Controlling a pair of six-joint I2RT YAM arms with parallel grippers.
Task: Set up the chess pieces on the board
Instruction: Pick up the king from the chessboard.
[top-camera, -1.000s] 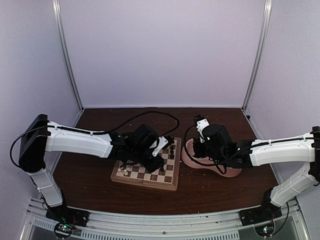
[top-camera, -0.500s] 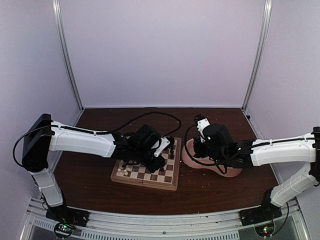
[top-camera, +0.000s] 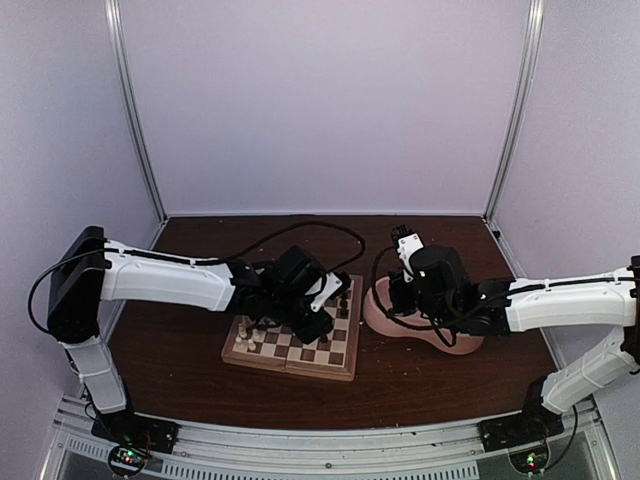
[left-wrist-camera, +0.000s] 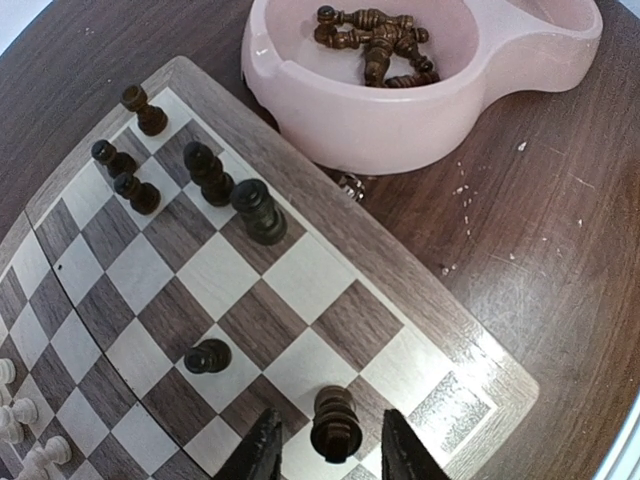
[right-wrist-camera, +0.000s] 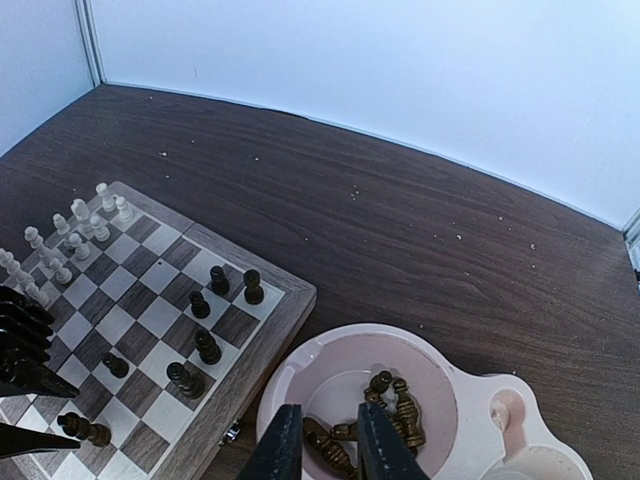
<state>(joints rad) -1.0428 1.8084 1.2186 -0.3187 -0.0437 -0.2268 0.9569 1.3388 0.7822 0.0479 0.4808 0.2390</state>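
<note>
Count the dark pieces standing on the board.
7 dark pieces: five grouped along the board edge by the pink bowl, one alone mid-board, one inside the open left end effector. None looks hidden; more lie in the bowl.

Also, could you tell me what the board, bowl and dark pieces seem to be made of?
Board: wood, satin finish; grain shows in its squares.
Bowl: smooth matte pink, probably plastic or silicone; thick rounded rim.
Dark pieces: apparently turned wood, slightly glossy; ringed profiles, faint highlights.
</note>
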